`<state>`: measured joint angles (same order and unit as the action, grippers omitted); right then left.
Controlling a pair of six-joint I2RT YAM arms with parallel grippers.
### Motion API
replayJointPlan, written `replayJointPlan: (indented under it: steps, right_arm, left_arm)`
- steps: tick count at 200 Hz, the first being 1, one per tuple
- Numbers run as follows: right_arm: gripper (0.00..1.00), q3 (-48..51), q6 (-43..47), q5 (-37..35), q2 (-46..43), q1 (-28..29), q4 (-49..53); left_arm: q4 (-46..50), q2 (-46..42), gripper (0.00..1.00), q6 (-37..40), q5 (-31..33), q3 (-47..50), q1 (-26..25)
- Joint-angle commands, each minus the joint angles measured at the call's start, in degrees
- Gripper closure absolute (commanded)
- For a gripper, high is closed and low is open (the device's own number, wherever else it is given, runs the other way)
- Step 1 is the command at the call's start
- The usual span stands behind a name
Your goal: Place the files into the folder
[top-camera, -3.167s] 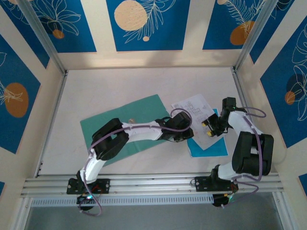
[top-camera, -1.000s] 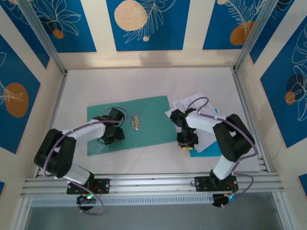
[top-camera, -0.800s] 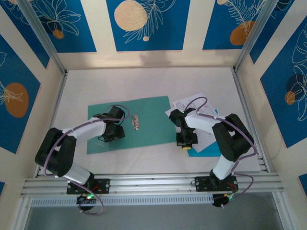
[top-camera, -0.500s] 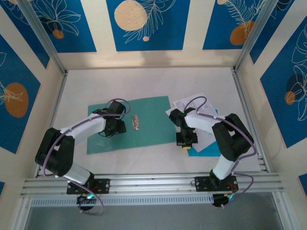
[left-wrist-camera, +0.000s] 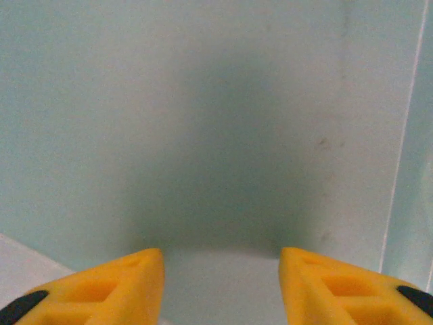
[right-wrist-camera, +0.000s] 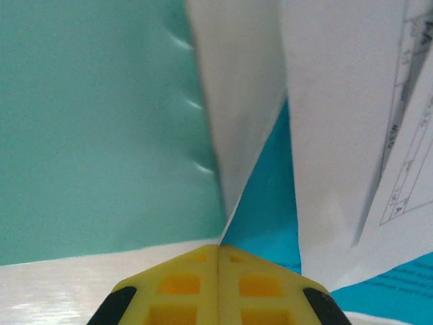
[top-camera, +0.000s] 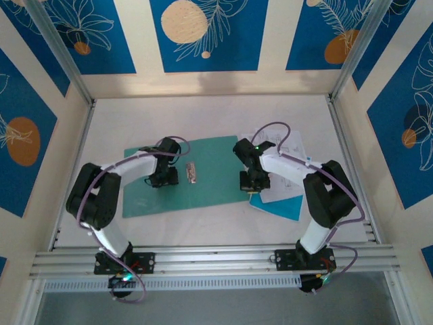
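Note:
The teal-green folder [top-camera: 210, 166] lies flat at mid-table, its silver clip [top-camera: 192, 172] left of centre. My left gripper [top-camera: 166, 178] is low over the folder's left part, just left of the clip. Its yellow fingers [left-wrist-camera: 128, 284] stand apart over bare teal card [left-wrist-camera: 216, 122], holding nothing. The files [top-camera: 284, 169], white printed sheets, lie fanned at the folder's right edge. My right gripper [top-camera: 250, 188] is at their near-left corner. In the right wrist view it [right-wrist-camera: 218, 250] is shut, with the corner of the blue sheet [right-wrist-camera: 237, 101] running into the jaw tips, beside the folder [right-wrist-camera: 95, 122].
A bright blue sheet [top-camera: 281, 206] lies under the files and shows past their near and left edges. The white table [top-camera: 203, 115] is walled on three sides. A metal rail [top-camera: 216, 261] with both arm bases runs along the near edge.
My right gripper has shut on the blue sheet's corner and moved left and away from me, dragging files and blue sheet up to the folder's edge. My left gripper shifted slightly farther back, its jaws widening.

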<state>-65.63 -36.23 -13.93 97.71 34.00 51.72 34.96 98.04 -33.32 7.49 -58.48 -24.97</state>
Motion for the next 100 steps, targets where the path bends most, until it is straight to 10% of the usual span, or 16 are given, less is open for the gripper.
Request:
replayJointPlan:
  steps: [1, 100]
  right_arm:
    - [1.00, -4.4, 1.6, 3.5, 3.2, 0.7, -1.4]
    - [1.00, -17.3, 0.5, 7.8, 14.3, 9.4, -1.8]
  left_arm:
    - [-1.4, 1.8, 0.56, 3.3, -1.7, -1.7, 0.5]
    - [-8.9, 6.3, 0.62, 7.6, -6.1, -5.3, -2.1]
